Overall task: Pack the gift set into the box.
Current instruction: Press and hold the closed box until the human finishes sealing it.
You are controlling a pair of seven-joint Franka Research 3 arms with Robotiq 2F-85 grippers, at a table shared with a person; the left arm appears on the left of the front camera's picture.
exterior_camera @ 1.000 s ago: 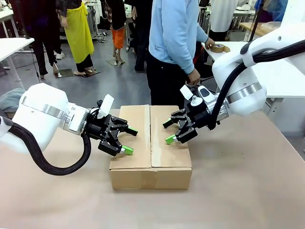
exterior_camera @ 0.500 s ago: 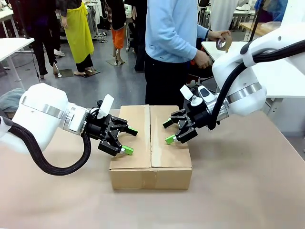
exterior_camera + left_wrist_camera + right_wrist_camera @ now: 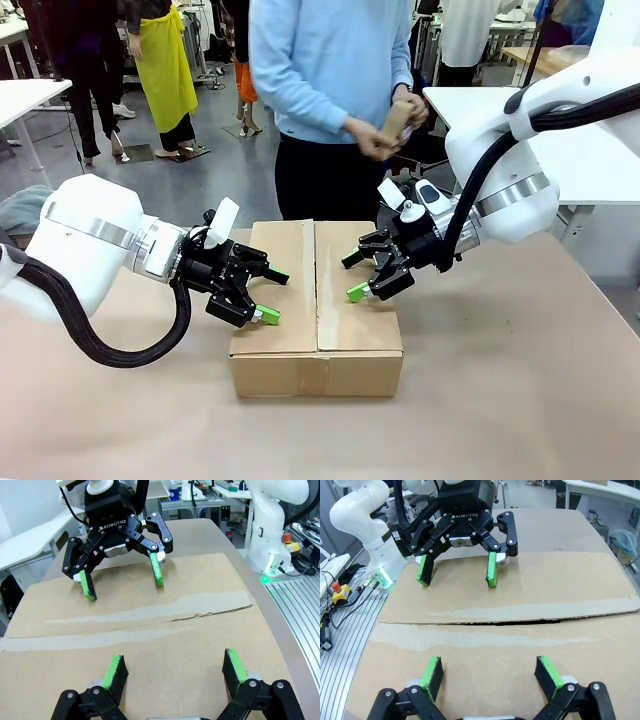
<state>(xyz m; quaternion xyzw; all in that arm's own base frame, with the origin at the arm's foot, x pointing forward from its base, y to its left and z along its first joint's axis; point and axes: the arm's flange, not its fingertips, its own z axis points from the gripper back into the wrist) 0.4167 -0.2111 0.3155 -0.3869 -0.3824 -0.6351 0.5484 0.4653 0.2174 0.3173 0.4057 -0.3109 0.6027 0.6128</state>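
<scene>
The box (image 3: pixel 318 300) sits mid-table with its top flaps folded shut, so the gift set is hidden. A narrow gap shows along the centre seam (image 3: pixel 520 623). My left gripper (image 3: pixel 276 296) is open over the left flap, with its green fingertips down at the cardboard. Over the right flap my right gripper (image 3: pixel 352 278) is open too. In the left wrist view my left gripper (image 3: pixel 175 670) spans the box (image 3: pixel 200 640), facing the right gripper (image 3: pixel 124 586). The right wrist view has my right gripper (image 3: pixel 490 675) over the box (image 3: pixel 570 590), opposite the left gripper (image 3: pixel 457 580).
A person in a light blue top stands at the far edge behind the box, holding a tape roll (image 3: pixel 395 125) in both hands. A white table (image 3: pixel 600 160) stands at the back right. Bare tabletop (image 3: pixel 500 400) lies in front of and beside the box.
The person has turned to face the table and brought the tape roll in front of the chest with both hands. Neither arm nor the box has moved.
</scene>
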